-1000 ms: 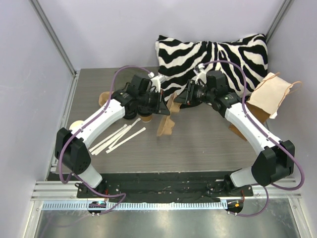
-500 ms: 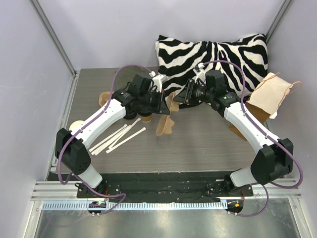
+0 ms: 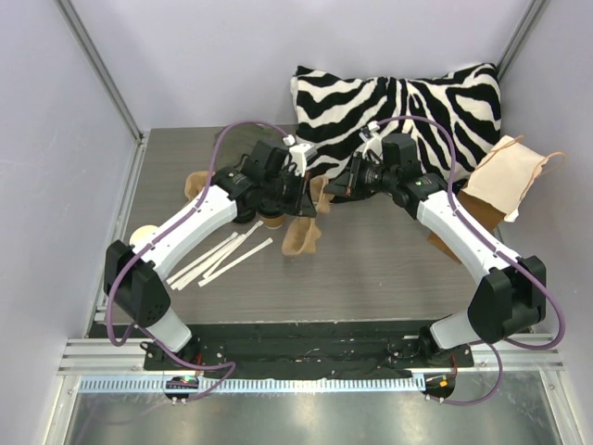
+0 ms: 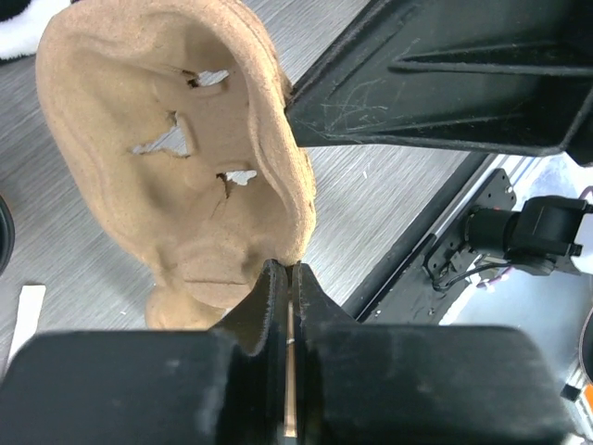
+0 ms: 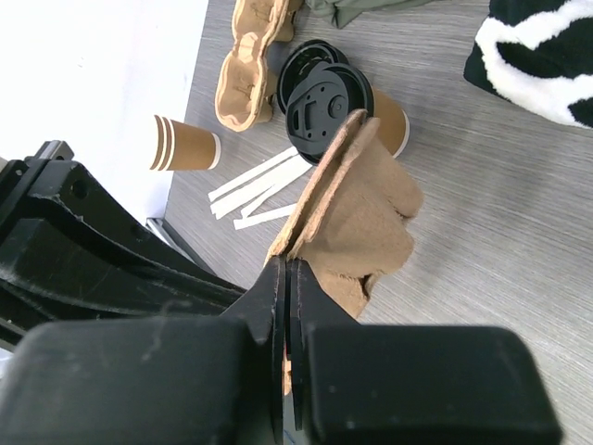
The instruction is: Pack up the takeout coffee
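Left end effector [image 4: 289, 283] pinches cup carrier [image 4: 176, 167]; right end effector [image 5: 284, 278] too.

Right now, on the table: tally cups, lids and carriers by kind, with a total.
paper cups: about 4
black lids: 2, overlapping
pulp carriers: 2, one pinched between the left gripper and the right gripper, one lying by the lids
total: about 8

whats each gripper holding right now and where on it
The left gripper and right gripper each pinch the pulp cup carrier by its rim.
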### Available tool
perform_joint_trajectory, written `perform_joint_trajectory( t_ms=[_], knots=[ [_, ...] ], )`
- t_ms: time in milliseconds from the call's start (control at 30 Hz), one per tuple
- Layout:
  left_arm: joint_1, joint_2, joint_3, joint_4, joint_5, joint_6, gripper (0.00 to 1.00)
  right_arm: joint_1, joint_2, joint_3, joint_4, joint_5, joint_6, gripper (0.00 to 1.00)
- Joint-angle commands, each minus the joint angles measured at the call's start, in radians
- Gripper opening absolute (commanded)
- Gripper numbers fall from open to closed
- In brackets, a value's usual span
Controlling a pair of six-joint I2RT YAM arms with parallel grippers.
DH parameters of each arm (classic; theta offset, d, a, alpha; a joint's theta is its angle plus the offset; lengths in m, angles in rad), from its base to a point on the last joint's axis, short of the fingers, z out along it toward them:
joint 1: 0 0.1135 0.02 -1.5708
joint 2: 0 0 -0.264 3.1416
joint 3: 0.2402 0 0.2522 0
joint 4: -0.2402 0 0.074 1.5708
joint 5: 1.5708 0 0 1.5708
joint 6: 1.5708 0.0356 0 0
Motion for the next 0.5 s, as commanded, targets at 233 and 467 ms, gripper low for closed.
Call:
perform_joint_trajectory(
  t_ms=[233, 467],
  knots=[
    [0.003, -0.047, 0.049, 0.087, 0.058, 0.013, 0.42, 0.006, -0.02, -0.022, -0.013, -0.031, -0.047, 0.01],
    [0.009, -0.015, 0.072, 0.069, 0.02, 0.011, 0.46, 0.006, -0.028, -0.048, -0.002, -0.041, -0.033, 0.01]
  ],
)
